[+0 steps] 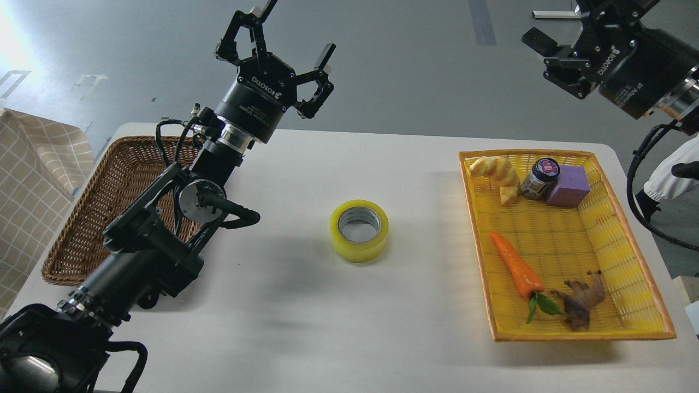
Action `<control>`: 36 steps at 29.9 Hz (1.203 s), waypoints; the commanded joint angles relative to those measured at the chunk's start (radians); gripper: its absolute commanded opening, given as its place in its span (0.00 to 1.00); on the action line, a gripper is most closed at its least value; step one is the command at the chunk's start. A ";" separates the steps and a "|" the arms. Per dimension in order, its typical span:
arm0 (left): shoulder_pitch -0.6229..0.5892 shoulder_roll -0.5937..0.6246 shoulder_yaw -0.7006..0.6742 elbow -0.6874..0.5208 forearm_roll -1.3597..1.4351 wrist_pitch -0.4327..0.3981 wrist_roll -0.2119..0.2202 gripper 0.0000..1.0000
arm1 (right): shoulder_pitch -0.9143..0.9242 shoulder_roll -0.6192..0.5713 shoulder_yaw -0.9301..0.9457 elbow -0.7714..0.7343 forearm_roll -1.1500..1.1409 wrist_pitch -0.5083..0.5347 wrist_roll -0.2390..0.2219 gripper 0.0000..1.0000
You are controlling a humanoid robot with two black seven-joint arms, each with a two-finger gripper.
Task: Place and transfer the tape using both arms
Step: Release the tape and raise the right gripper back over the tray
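Left gripper (284,52) wide open (empty), raised away from tape (359,230).

You have one roll of tape (359,230) on one table (306,327). Two baskets: one brown wicker basket (109,213), one yellow basket (628,256). In the yellow one, five items: one carrot (516,266), one croissant (497,174), one jar (539,178), one purple block (569,186), one brown animal figure (581,303). Two grippers: left gripper (284,46), right gripper (551,54).
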 commanded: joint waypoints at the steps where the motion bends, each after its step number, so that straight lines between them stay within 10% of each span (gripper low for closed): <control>1: 0.000 0.002 -0.001 0.000 0.000 0.000 0.000 0.98 | -0.016 0.130 0.101 -0.049 0.062 0.000 0.000 1.00; 12: 0.000 0.004 -0.001 0.000 0.000 0.000 -0.002 0.98 | -0.049 0.434 0.328 -0.152 0.166 0.000 0.000 1.00; 36: 0.000 0.008 0.018 0.000 0.025 0.000 -0.002 0.98 | -0.123 0.434 0.312 -0.197 0.319 0.000 -0.020 1.00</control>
